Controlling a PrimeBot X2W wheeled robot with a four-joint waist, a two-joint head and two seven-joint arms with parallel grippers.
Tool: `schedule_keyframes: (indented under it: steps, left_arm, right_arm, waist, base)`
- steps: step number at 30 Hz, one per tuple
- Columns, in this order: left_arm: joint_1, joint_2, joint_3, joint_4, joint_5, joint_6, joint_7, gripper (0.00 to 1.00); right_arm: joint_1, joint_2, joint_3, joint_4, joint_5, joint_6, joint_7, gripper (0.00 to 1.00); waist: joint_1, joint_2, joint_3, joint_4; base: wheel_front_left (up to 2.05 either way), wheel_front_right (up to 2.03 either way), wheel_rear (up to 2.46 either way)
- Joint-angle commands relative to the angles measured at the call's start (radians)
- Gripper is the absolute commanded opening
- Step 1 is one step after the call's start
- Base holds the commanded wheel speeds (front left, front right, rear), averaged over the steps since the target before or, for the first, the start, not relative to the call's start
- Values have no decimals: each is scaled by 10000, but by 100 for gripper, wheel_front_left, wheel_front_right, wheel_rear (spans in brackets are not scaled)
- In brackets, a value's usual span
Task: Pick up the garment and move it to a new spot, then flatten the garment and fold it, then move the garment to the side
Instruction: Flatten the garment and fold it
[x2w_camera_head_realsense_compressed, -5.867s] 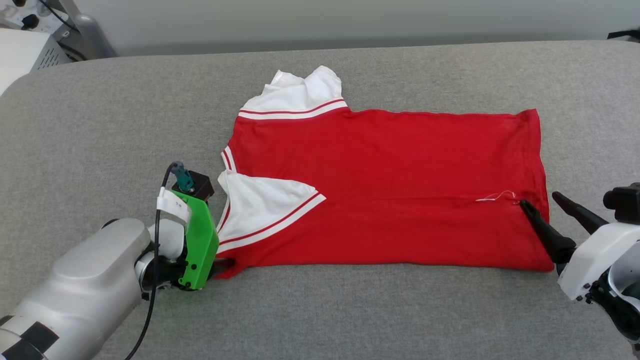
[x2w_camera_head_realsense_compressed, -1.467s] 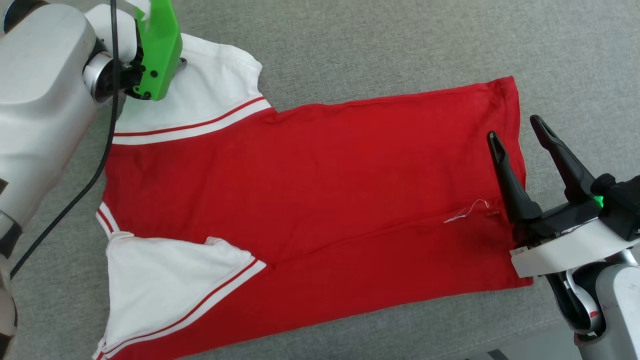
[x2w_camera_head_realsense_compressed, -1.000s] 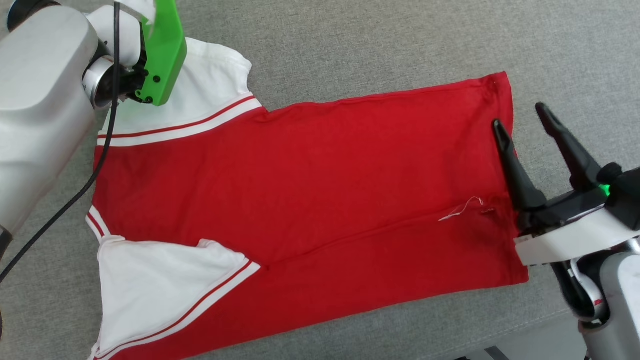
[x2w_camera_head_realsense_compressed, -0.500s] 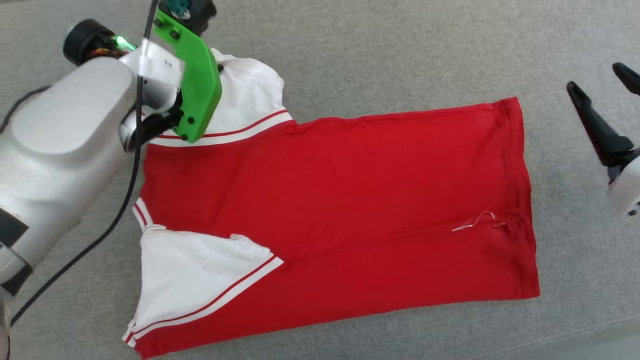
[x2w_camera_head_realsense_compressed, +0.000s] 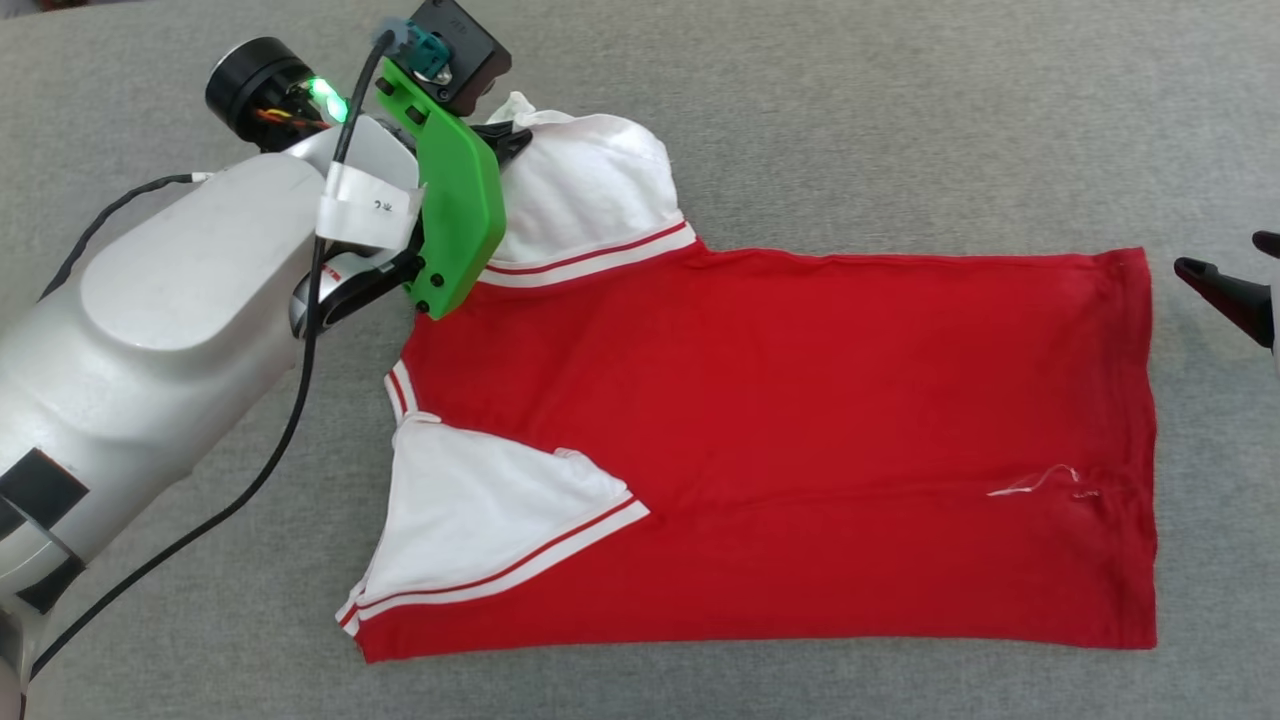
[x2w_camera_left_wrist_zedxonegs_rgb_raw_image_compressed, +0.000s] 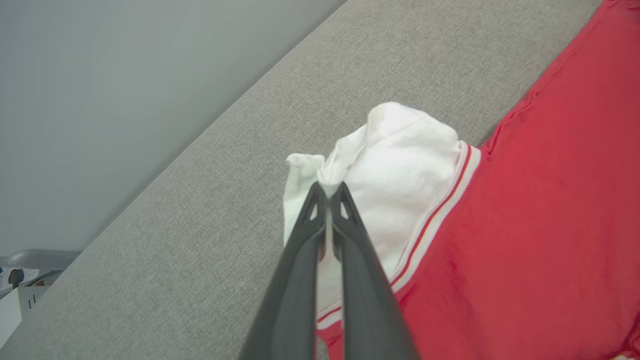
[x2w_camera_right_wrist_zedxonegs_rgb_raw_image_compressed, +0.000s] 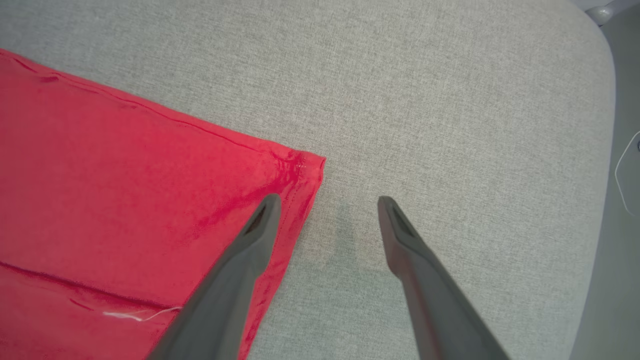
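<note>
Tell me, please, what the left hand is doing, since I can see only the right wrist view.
Observer: The left hand is shut on the edge of the far white sleeve of the garment.
Operator: Thank you. Is the rest laid flat?
Observer: Not wholly: the near sleeve lies folded inward onto the garment, not spread out.
Operator: And on my side?
Observer: In the head view the right hand, open, shows just past the hem, with grey surface between them.
</note>
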Motion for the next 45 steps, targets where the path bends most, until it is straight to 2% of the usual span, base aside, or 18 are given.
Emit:
schedule_keyframes:
  steps: [1,8,14,17,18,19,20,21,27,33,40,45]
  left_arm:
    - [71,-19,18,-74,122,-26,-97,0]
    - [-122,-131,21,-365,295,5,-206,0]
    - [-190,-162,25,-406,341,10,-298,0]
    - [-125,-128,25,-350,327,8,-337,0]
    - [-81,-111,25,-320,316,8,-356,0]
    - [-41,-94,24,-298,310,7,-368,0]
    - [14,-76,25,-274,296,7,-414,0]
    - [63,-66,26,-252,275,7,-447,0]
    - [550,120,43,-257,160,98,-789,0]
    - [1447,427,36,-662,154,323,-1080,0]
    - [2909,907,27,-1501,104,901,-1348,0]
    - [4000,1323,24,-2212,-69,1405,-1545,0]
  right_arm:
    - [-286,132,147,289,20,-9,81,100]
    - [-774,808,720,1895,-174,-9,-225,100]
    - [-539,1302,1306,3223,-141,-9,-1050,100]
    - [-464,1393,1522,3457,73,-9,-1509,100]
    - [-449,1390,1658,3482,145,-9,-1649,93]
    - [-463,1370,1737,3472,190,-9,-1824,42]
    - [-492,1328,1809,3452,232,-9,-2080,9]
    - [-505,1287,1871,3422,275,-9,-2261,0]
    - [-492,856,2180,2912,468,-9,-3666,0]
    - [292,355,2409,2138,634,-9,-4752,0]
    - [1755,-199,2228,1202,637,-9,-5478,0]
    - [2753,-294,1954,645,521,-9,-5684,0]
  waist:
    - [0,0,168,268]
    - [0,0,560,556]
    - [0,0,737,656]
    - [0,0,686,614]
    - [0,0,628,585]
    - [0,0,576,557]
    - [0,0,499,526]
    - [0,0,428,503]
    - [0,0,-222,372]
    - [0,0,-1050,377]
    - [0,0,-1903,472]
    - [0,0,-2325,466]
  base:
    - [0,0,0]
    - [0,0,0]
    - [0,0,0]
    - [0,0,0]
    - [0,0,0]
    - [0,0,0]
    - [0,0,0]
    - [0,0,0]
    - [0,0,0]
    - [0,0,0]
    - [0,0,0]
    - [0,0,0]
